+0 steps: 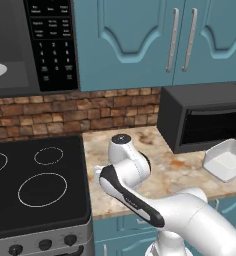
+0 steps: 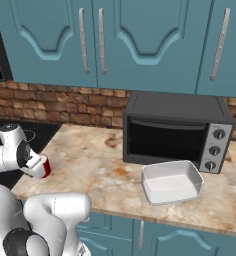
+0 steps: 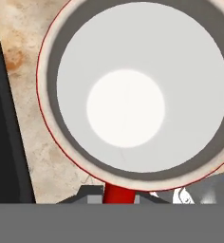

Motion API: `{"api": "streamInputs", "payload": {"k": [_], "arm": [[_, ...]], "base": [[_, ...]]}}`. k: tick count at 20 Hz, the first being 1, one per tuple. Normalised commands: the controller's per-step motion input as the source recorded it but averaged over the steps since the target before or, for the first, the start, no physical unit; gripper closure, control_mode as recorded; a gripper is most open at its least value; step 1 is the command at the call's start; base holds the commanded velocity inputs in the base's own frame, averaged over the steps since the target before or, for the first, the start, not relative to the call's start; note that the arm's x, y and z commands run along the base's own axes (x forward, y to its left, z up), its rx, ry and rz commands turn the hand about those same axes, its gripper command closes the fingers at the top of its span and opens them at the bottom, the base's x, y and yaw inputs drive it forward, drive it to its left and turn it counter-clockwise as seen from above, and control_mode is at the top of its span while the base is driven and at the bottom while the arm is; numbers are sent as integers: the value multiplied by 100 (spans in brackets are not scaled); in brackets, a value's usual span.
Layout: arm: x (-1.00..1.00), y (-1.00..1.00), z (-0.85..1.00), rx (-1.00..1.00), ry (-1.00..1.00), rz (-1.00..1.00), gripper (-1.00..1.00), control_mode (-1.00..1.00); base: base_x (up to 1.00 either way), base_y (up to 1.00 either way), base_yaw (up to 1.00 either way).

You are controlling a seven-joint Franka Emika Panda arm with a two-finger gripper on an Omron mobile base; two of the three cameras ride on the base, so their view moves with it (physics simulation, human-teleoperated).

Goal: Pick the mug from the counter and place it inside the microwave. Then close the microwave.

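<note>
one mug (image 3: 133, 95), one white tray (image 2: 171, 181), one black oven (image 2: 177, 131), one microwave (image 1: 35, 45). my arm folds low over the counter (image 2: 100, 165), gripper (image 3: 118, 193) closed on the mug's handle at 6 o'clock. mug red outside, white inside, at the counter's stovetop (image 1: 35, 185) edge.
</note>
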Motion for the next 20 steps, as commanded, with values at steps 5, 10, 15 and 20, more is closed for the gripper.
{"api": "streamInputs", "payload": {"k": [5, 10, 15, 20], "arm": [[0, -29, 0, 0, 0, 28, 100, -100], [-1, -15, 15, 0, 0, 22, 100, -100], [-18, 0, 11, 0, 0, 11, 100, -100], [-73, 0, 18, 0, -2, 7, 100, -100]], "base": [[0, 0, 0], [0, 0, 0], [0, 0, 0], [0, 0, 0]]}}
